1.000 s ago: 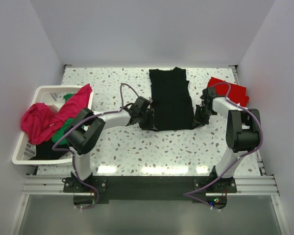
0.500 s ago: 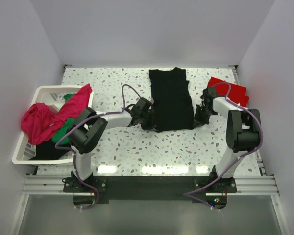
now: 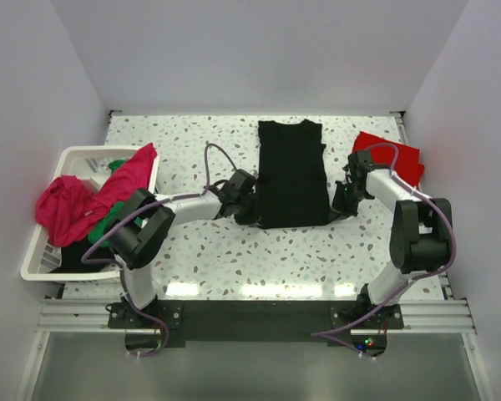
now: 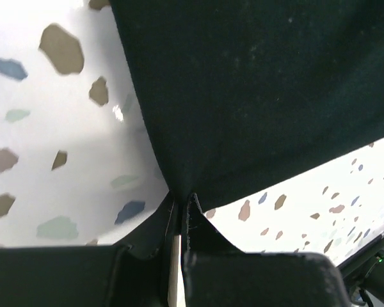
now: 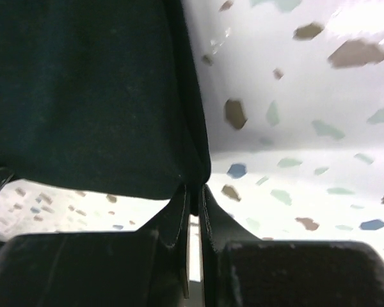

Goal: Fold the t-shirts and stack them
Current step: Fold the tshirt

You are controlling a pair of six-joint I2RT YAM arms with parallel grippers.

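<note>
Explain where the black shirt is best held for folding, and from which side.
Grip the two near hem corners, coming from the near edge. The black shirt lies flat, collar far, hem near. The left end effector and right end effector are shut on those corners.

Corner of black t-shirt (image 5: 83, 96) pinched in right claw (image 5: 193, 190); speckled table (image 5: 294, 128) beneath.

Open tabletop (image 3: 192, 142) between basket (image 3: 35, 259) and black t-shirt (image 3: 292, 171); red t-shirt (image 3: 398, 157) crowds right wall (image 3: 459, 125).
</note>
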